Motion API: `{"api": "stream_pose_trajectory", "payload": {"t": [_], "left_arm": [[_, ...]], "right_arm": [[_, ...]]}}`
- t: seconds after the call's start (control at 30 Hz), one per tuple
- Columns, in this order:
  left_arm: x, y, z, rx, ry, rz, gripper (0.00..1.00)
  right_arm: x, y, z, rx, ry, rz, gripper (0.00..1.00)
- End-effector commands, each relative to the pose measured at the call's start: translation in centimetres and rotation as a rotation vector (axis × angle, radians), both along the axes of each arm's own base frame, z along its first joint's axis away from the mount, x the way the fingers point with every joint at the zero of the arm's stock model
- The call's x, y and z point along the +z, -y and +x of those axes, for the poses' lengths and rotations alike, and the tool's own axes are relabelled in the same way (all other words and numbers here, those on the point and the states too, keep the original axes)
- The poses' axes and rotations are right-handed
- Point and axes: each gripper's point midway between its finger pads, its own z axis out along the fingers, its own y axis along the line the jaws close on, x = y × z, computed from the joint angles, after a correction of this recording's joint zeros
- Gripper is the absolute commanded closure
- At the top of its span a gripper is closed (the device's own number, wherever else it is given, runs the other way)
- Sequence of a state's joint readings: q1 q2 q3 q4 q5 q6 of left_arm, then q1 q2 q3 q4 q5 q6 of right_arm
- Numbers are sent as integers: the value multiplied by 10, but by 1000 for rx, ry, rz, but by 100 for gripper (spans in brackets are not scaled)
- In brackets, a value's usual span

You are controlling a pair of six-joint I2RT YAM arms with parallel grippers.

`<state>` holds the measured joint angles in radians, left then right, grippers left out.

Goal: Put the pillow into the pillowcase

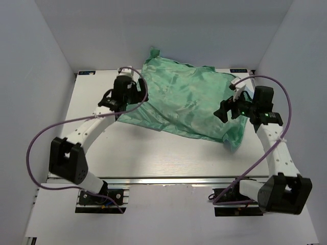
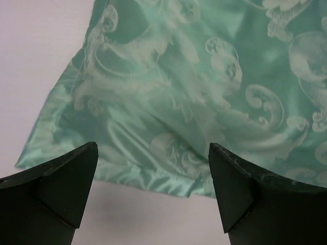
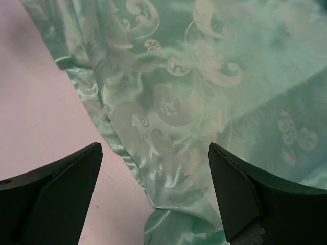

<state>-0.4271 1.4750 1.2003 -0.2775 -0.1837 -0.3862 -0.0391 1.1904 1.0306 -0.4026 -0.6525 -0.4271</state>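
Here pillowcase shiny mint satin, rumpled, scroll-patterned.

A white table stands inside a booth of plain pale walls that rise on its left, right and far sides. A metal rail runs along its near edge. A small sticker sits at the far left corner and another at the far right.

The pillowcase covers the far table; its near strip lies open.
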Motion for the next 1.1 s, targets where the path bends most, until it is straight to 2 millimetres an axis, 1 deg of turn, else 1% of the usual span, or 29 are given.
{"api": "stream_pose_trajectory", "payload": {"t": [0.0,0.03,0.07,0.1,0.13,0.2,0.23,0.27,0.3,0.33,0.4,0.43,0.5,0.53,0.57,0.6,0.63,0.67,0.7,0.73,0.77,0.8,0.83,0.87,0.9,0.93,0.97,1.0,1.07], "left_arm": [[-7,1,32,-87,-38,-114,2],[-8,8,37,-122,-47,-147,2],[-13,7,44,-119,-54,-153,2],[-31,9,51,-119,-91,-145,2],[-31,12,57,-126,-88,-148,2],[-38,12,64,-123,-91,-149,2],[-44,12,66,-129,-99,-150,2],[-50,15,63,-145,-116,-156,2],[-45,16,67,-155,-83,-168,2],[-45,18,65,-172,-75,-173,2],[-42,26,60,-224,-47,-204,2],[-43,29,58,-246,-44,-211,2],[-50,34,55,-276,-56,-225,2],[-55,36,55,-284,-68,-227,2],[-63,37,55,-289,-87,-227,2],[-70,38,53,-296,-100,-229,2],[-72,38,52,-298,-101,-231,2],[-76,38,51,-298,-112,-233,2],[-81,38,48,-299,-125,-234,2],[-83,37,47,-297,-128,-233,2],[-82,37,47,-296,-126,-233,2],[-82,36,47,-293,-124,-228,2],[-81,35,48,-290,-120,-224,2],[-82,34,48,-286,-121,-220,2],[-82,32,49,-280,-123,-214,2],[-83,31,49,-279,-129,-212,2],[-85,29,50,-274,-137,-214,2],[-90,28,51,-273,-152,-216,2],[-94,25,52,-266,-169,-219,2]], "right_arm": [[29,10,2,-103,101,11,11],[33,13,6,-127,116,11,11],[32,16,9,-156,110,12,11],[32,21,13,-201,100,17,11],[26,22,16,-205,77,17,11],[15,20,17,-202,31,28,11],[-1,18,16,-191,-29,27,11],[-8,15,14,-167,-59,29,11],[-14,6,7,-104,-89,49,11],[-27,3,6,-67,-116,36,11],[-44,-4,-5,17,-167,30,11],[-57,-3,-5,53,-185,-5,11],[-79,6,-10,30,-277,-63,11],[-90,11,-6,35,-320,-91,11],[-103,22,-6,16,-349,-160,11],[-115,29,-12,6,-400,-197,11],[-131,35,-17,0,-448,-231,10],[-141,47,-20,-19,-466,-297,10],[-148,54,-25,-27,-482,-329,11],[-159,60,-36,-27,-506,-361,11],[-165,72,-41,-38,-505,-437,11],[-163,79,-45,-47,-485,-474,11],[-173,91,-58,-63,-507,-537,11],[-174,98,-62,-52,-491,-582,11],[-167,107,-63,-76,-450,-618,11],[-166,117,-68,-97,-440,-668,11],[-170,125,-76,-107,-445,-690,11],[-161,130,-76,-115,-402,-718,11],[-156,139,-81,-130,-383,-747,11]]}}
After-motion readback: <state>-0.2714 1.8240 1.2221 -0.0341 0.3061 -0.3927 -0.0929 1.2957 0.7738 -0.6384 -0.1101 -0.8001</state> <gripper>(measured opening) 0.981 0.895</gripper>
